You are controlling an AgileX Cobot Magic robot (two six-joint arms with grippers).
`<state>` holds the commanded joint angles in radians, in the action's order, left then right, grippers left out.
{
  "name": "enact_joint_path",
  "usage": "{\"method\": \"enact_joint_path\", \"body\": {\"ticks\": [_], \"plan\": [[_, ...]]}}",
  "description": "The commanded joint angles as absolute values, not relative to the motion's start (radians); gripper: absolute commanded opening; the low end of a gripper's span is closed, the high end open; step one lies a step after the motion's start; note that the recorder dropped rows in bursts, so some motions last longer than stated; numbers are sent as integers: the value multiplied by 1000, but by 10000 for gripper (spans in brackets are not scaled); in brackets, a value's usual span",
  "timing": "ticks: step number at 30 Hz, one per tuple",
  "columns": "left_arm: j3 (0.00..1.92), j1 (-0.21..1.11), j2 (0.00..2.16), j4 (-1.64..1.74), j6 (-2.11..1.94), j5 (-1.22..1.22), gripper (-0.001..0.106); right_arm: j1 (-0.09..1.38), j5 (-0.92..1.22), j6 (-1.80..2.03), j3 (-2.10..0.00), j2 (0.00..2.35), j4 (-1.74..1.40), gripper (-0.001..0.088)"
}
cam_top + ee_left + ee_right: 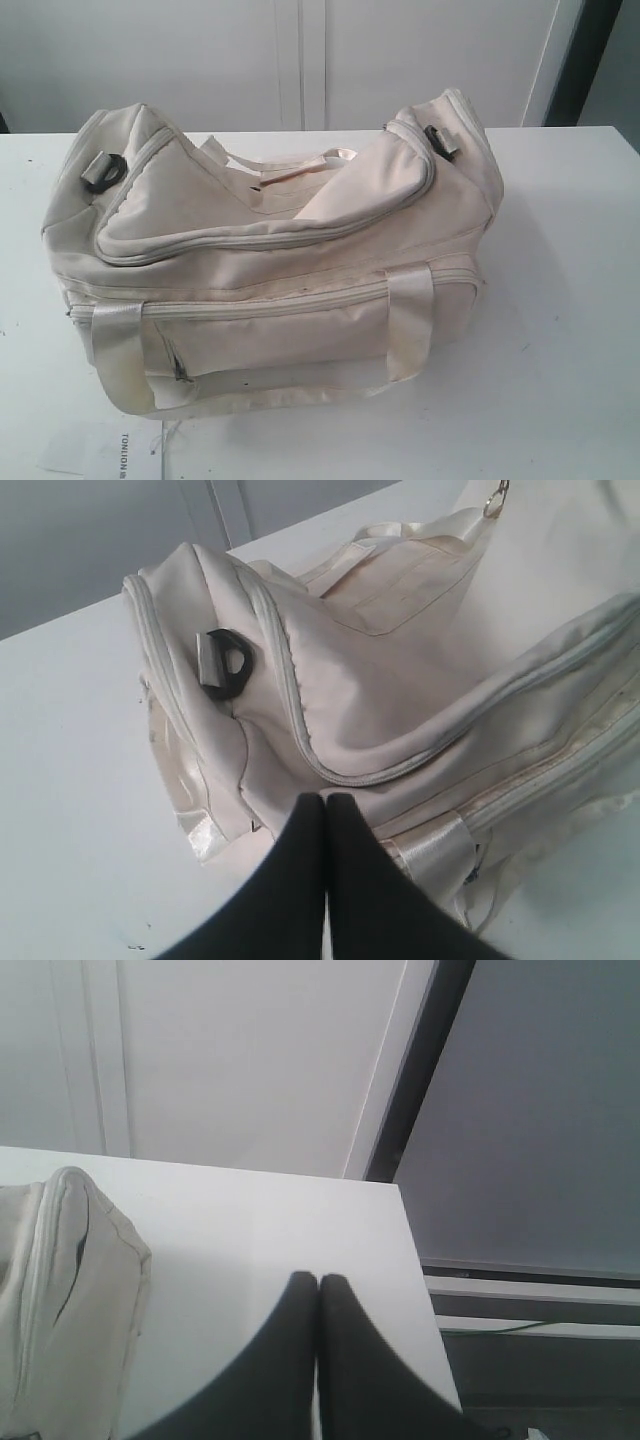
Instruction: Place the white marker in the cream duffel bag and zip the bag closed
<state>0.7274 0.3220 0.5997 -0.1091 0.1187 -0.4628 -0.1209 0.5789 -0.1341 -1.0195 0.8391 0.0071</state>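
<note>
Both my grippers are pinched fully closed with nothing in them. The left gripper [325, 800] hangs back from the cream duffel bag [270, 260], at the end with the black strap ring [228, 660]. The right gripper [318, 1280] is over the white table [560, 350], off the bag's other end. Bag sits on the table, top flap unzipped and flopped open. Honestly can't tell where the white marker is.

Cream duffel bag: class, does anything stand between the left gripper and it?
Nothing visible does. The shut left gripper points straight at the cream duffel bag, with no object between them. The white marker shows in no view.
</note>
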Motion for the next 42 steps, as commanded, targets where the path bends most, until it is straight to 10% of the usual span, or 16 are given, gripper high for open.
{"method": "enact_joint_path", "body": {"ticks": [42], "plan": [[221, 230, 94, -13, 0, -366, 0, -121, 579, -132, -1019, 839, 7, 0]]}}
